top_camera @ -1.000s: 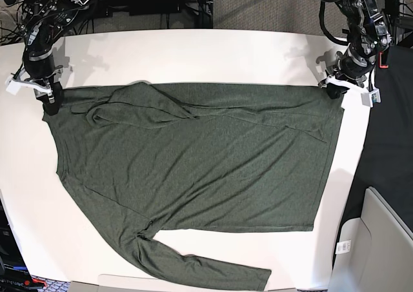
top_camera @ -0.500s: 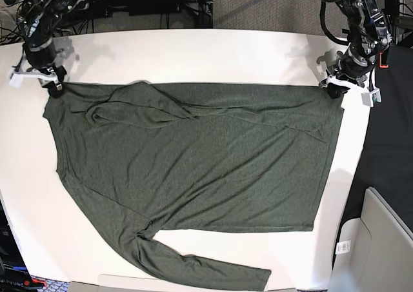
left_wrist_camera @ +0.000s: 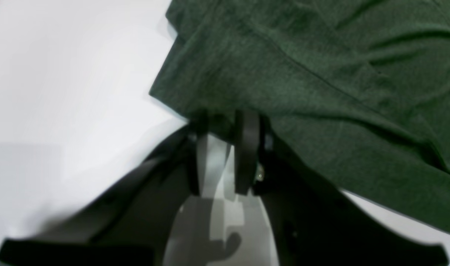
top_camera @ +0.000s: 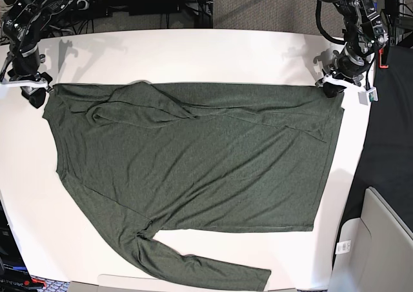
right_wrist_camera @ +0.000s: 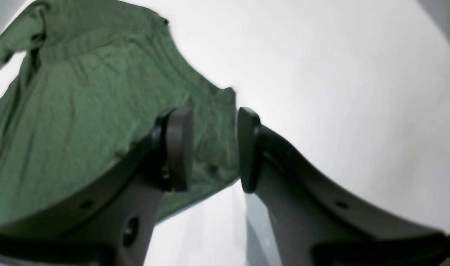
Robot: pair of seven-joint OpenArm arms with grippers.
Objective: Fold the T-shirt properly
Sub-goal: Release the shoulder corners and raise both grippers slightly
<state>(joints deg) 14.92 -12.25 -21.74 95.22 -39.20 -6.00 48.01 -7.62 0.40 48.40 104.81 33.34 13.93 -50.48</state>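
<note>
Your olive heathered knit shirt point(top_camera: 193, 156) flat on the worktop point(top_camera: 193, 53), left gripper point(left_wrist_camera: 225, 125) jaws part open at its edge, right gripper point(right_wrist_camera: 214, 147) jaws apart, empty.

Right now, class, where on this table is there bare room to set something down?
Bare table runs along the far edge beyond the T-shirt, and at the near-left corner beside the trailing sleeve. The middle is covered; the right strip is narrow.
</note>
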